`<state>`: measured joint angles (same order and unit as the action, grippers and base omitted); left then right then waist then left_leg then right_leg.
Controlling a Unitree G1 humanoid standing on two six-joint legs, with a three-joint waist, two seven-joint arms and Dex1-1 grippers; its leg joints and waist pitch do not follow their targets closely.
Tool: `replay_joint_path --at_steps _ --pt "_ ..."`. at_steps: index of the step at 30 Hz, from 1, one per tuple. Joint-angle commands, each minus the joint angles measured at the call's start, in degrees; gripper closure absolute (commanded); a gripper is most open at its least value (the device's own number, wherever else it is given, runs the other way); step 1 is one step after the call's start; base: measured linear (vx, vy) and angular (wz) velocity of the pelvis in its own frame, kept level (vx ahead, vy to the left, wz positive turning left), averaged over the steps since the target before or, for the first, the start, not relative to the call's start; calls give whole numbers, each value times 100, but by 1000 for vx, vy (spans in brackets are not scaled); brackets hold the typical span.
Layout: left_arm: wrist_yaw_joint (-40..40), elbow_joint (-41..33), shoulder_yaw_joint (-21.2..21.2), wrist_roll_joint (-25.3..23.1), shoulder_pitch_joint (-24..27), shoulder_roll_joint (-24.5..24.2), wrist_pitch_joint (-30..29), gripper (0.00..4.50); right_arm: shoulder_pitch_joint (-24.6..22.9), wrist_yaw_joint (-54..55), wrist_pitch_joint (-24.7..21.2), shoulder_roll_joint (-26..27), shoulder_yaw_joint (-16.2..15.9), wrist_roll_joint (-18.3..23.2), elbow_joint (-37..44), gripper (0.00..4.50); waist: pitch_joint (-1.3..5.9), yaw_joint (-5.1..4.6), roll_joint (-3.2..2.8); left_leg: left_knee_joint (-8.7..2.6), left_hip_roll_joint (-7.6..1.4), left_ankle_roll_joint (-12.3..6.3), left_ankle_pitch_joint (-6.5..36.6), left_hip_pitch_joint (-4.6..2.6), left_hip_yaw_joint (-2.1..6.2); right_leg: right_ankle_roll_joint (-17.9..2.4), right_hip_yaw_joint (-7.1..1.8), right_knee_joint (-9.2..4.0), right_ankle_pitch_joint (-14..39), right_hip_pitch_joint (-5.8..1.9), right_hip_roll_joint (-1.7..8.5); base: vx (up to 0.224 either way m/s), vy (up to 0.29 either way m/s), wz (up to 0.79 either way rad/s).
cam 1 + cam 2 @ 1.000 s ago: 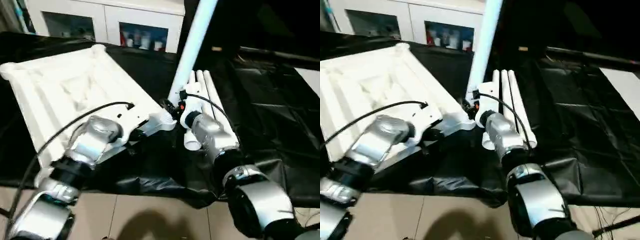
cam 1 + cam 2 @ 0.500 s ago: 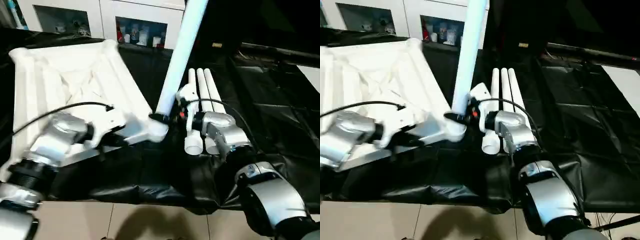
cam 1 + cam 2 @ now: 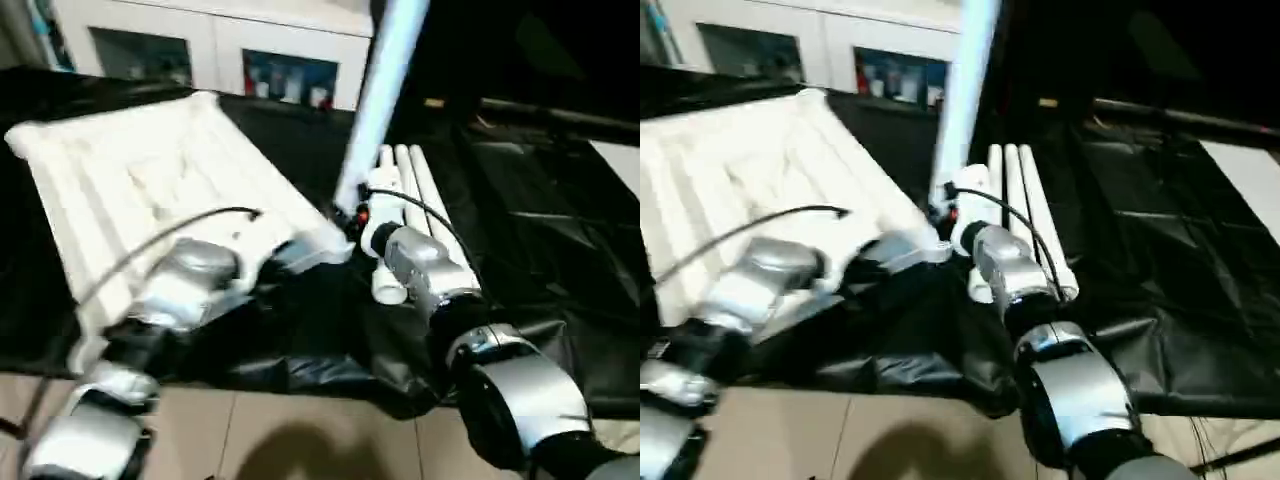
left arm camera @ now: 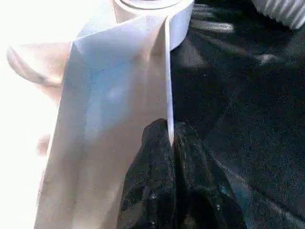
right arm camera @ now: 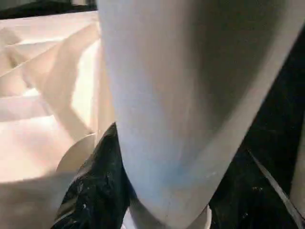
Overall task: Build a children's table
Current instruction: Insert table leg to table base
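My upright leg (image 3: 378, 95) is running off the top edge; my blurred left forearm (image 3: 185, 285) is hiding the tabletop's (image 3: 150, 170) near corner.

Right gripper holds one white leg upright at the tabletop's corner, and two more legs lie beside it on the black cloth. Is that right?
Not quite. The right gripper does hold a leg upright at the tabletop's corner, but three spare legs, not two, lie side by side on the black cloth, as the left eye view shows.

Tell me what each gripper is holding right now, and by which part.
Left gripper pinches the tabletop's thin side edge near a corner socket. Right gripper clasps the upright leg near its lower end.
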<state>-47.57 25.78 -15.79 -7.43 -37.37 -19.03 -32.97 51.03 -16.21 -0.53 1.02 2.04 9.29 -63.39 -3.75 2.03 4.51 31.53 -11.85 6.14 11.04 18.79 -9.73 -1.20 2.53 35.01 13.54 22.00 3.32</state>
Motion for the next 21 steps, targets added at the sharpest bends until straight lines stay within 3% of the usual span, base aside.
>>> replay_joint_path --at_steps 1,4,14,15,19,20,21 --pt "50 88 -149 -30 -106 151 -149 450 -452 457 -703 -1 182 101 -894 265 72 -34 -124 -440 -155 146 2428 -57 79 -516 -294 -665 2989 61 450 0 0 0" --pt "139 151 -160 -107 -166 211 -125 450 -405 526 -724 95 164 30 -954 265 94 -33 -113 -459 -156 136 2418 -13 101 -426 -287 -667 2944 49 452 0 0 0" --pt "206 152 -177 -137 -93 64 -2 450 -289 290 -562 210 154 -109 -991 265 85 -42 -97 -475 -159 126 2502 11 111 -388 -292 -681 3002 80 464 0 0 0" --pt "210 145 -172 -140 -80 45 41 450 -264 200 -520 212 227 -33 -971 230 76 -39 -87 -480 -164 108 2486 15 112 -360 -298 -688 3040 88 469 0 0 0" --pt "149 88 -194 -157 -58 -7 150 450 -206 45 -448 206 348 37 -930 192 77 -48 -89 -485 -171 108 2535 15 116 -373 -295 -687 3030 97 467 0 0 0" --pt "143 78 -200 -158 -57 -17 165 450 -197 35 -437 204 357 36 -925 186 103 -31 -90 -476 -179 107 2448 8 100 -429 -306 -679 2844 94 474 0 0 0" --pt "121 43 -216 -154 -59 -54 224 450 -151 -82 -378 195 386 43 -892 178 129 -31 -92 -477 -188 97 2178 51 91 -520 -309 -628 2419 50 460 0 0 0"
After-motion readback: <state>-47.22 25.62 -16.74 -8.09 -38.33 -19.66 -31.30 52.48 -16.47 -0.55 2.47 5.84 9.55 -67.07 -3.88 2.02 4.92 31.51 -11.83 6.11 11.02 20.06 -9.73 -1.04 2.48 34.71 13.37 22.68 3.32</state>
